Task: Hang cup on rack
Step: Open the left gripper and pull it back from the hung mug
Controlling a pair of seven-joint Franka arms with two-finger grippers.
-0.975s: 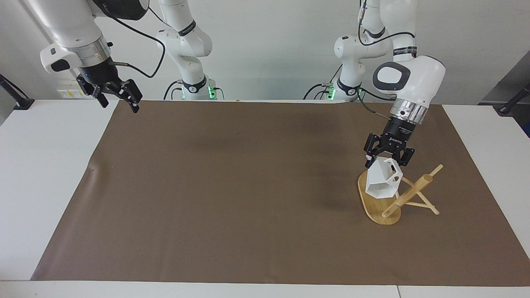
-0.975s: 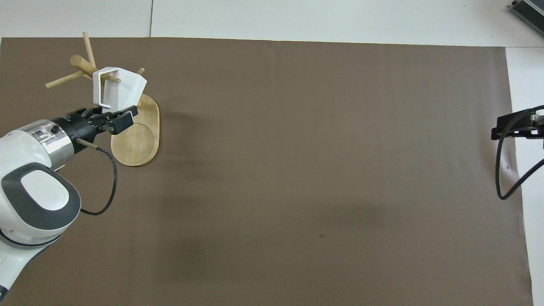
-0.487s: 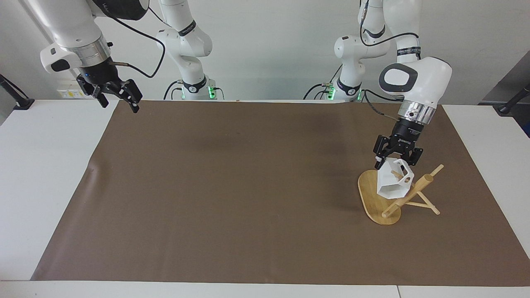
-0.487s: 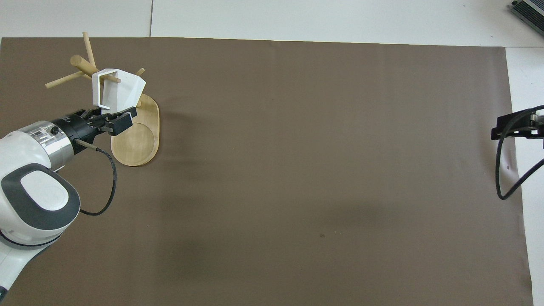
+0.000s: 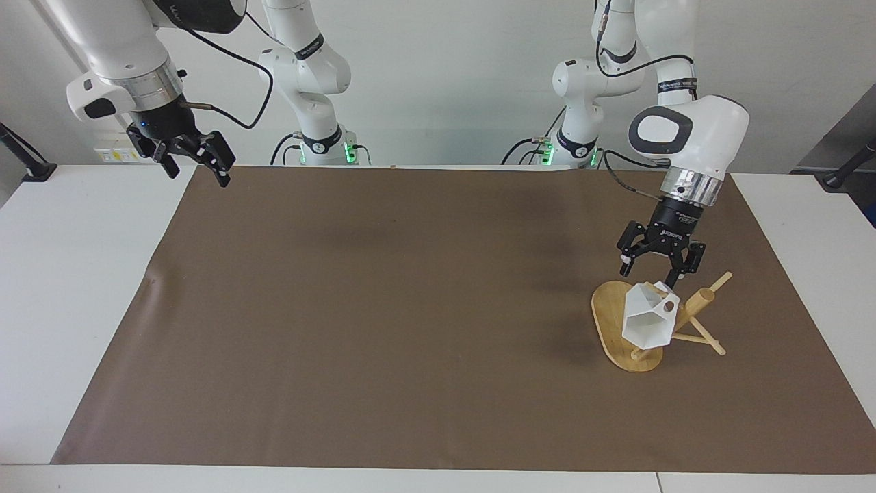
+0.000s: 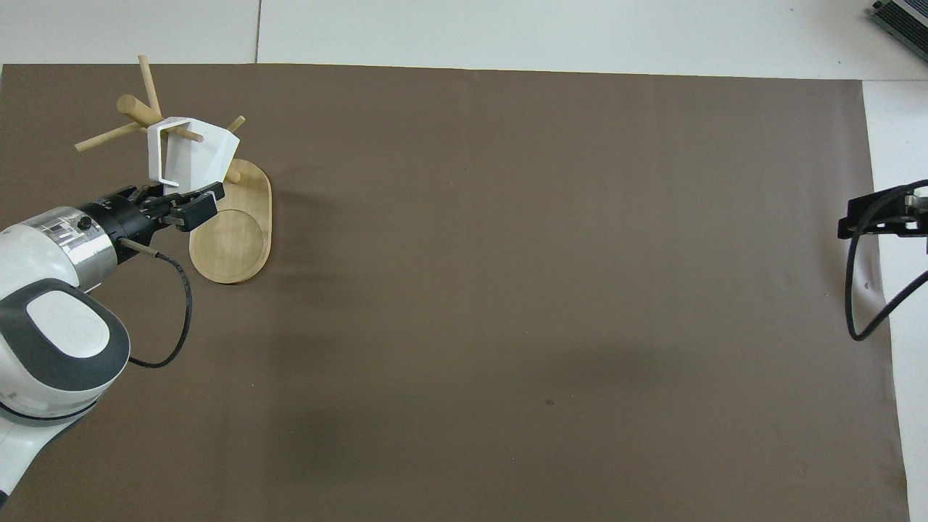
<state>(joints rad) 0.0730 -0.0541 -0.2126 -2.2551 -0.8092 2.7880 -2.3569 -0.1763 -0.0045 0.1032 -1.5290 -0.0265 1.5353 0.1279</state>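
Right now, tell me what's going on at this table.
The left end effector is open just above the cup, no longer gripping it. The cup hangs by its handle on a peg of the rack, at the left arm's end of the table. The right end effector waits open in the air over the table's other end. The hanging looks done.

Brown mat [image 5: 383, 308] lying flat across the white table [image 5: 75, 274], a small wrinkle showing at its edge toward the right arm's end, pale wall [image 5: 445, 82] standing at the robots' end
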